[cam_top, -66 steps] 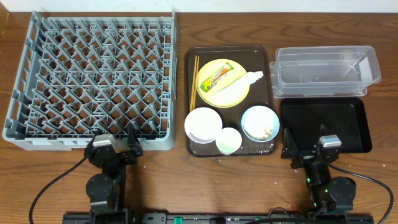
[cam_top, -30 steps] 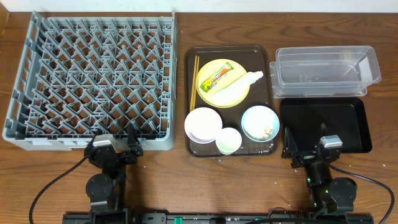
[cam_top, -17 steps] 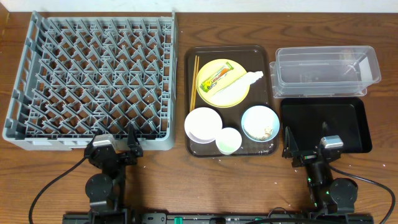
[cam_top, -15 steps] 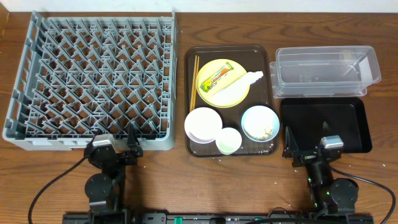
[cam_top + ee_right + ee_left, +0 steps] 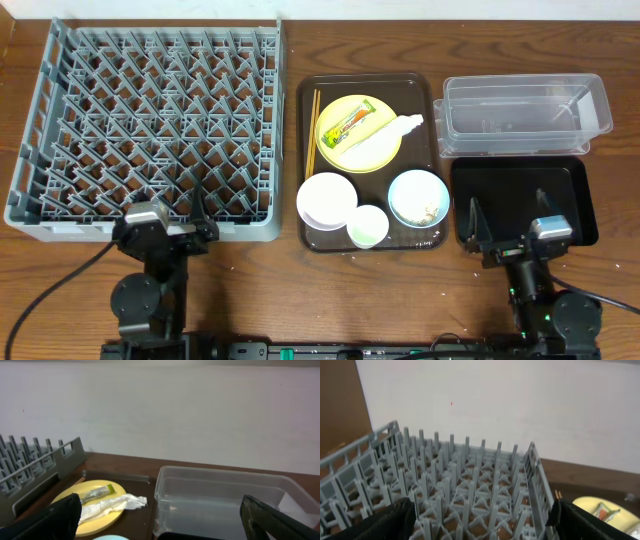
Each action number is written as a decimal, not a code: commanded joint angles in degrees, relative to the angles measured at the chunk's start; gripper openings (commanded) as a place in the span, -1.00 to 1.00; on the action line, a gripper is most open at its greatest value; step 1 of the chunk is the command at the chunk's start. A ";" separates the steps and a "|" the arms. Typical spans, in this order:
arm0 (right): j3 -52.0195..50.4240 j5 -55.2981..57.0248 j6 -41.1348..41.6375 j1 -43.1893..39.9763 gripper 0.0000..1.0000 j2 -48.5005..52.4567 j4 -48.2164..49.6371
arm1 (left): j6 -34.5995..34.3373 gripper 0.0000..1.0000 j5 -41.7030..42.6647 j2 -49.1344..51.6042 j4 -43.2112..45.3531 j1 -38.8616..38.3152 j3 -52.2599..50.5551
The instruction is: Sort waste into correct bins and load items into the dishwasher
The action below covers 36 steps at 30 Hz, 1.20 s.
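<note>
- Both hands are held at full spread and nothing is gripped: the left gripper (image 5: 165, 222) is rising at the near edge of the dish rack (image 5: 30, 140), the right gripper (image 5: 510, 235) at the near edge of the black tray (image 5: 520, 195).
- None of the sorting or loading is seen to be done; the rack, the black tray and the clear tub (image 5: 520, 82) are seen bare.
- All task things are gathered on the brown serving tray (image 5: 365, 77), which lies between the two arms.
- The snack wrapper (image 5: 352, 124) and the tissue (image 5: 400, 126) are laid on the yellow plate (image 5: 385, 150) at the far end of that tray; both are set on a slant, near-left to far-right.
- From the right gripper the plate is found ahead and to the left; it is judged the nearer hand, and both bins are on its side.
- The crumbs (image 5: 430, 211) are held in the light blue bowl (image 5: 418, 197), the dish closest to the right gripper.
- The chopsticks (image 5: 313, 130) are laid along the tray's left edge, long axis pointing away from the robot, beside the rack; they, the white bowl (image 5: 327, 199) and the small cup (image 5: 368, 226) are judged better suited to the left arm.
</note>
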 commanded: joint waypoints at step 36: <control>69.26 -13.38 -6.34 0.92 0.98 64.00 -41.18 | 0.79 0.79 -0.09 43.58 -35.47 -0.17 52.94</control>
